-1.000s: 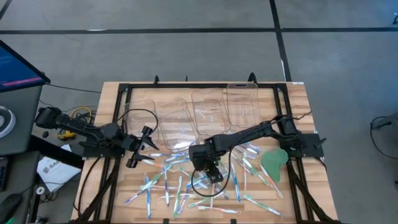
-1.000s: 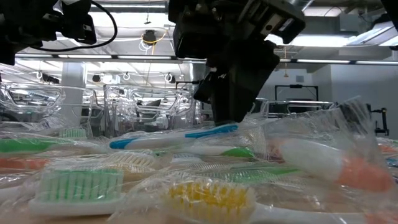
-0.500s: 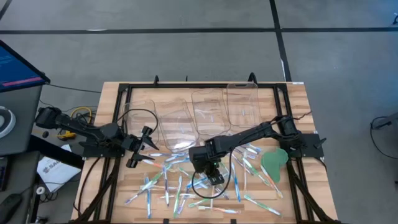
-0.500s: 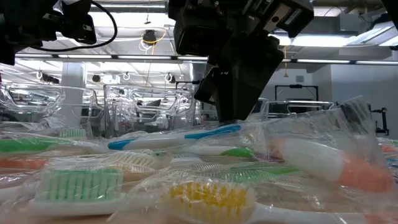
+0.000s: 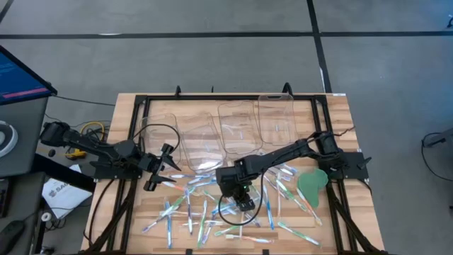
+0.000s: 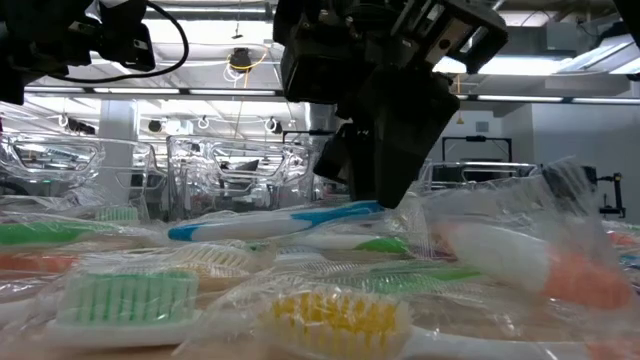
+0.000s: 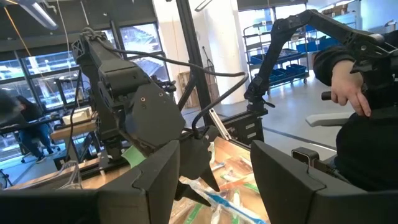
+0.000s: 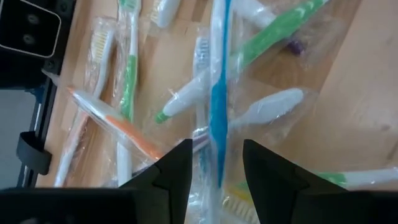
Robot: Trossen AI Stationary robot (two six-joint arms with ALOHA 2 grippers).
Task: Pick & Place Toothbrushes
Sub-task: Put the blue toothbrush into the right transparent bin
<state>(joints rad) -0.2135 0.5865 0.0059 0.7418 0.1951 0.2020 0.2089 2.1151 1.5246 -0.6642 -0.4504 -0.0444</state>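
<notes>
Many wrapped toothbrushes (image 5: pixel 212 209) with blue, green and orange accents lie scattered on the near half of the wooden table (image 5: pixel 333 106). My right gripper (image 5: pixel 244 202) reaches down into the pile and is closing on a blue-and-white toothbrush (image 6: pixel 270 222) in its clear wrapper. In the right wrist view this blue toothbrush (image 8: pixel 217 93) runs straight out from between the fingers of my right gripper (image 8: pixel 216 158). My left gripper (image 5: pixel 166 166) hovers open at the table's left side, holding nothing; its own view shows the left gripper (image 7: pixel 217 180) aimed at the right arm. My right gripper is about to pinch the blue toothbrush near one end of its handle (image 8: pixel 216 163), wrapper included, between its two fingers. The fingers slant down from the table's right and far side and run along the brush. The brush rests on the pile.
Four clear plastic bins (image 5: pixel 237 127) stand in a row at the table's far side. A flat green leaf-shaped piece (image 5: pixel 311 185) lies near the right arm's base. Black frame rails (image 5: pixel 134 134) border the table. A person (image 7: pixel 360 106) sits beyond the table.
My right gripper has shifted slightly over the pile, and the blue toothbrush has swung a little with it, staying low on the other brushes.
</notes>
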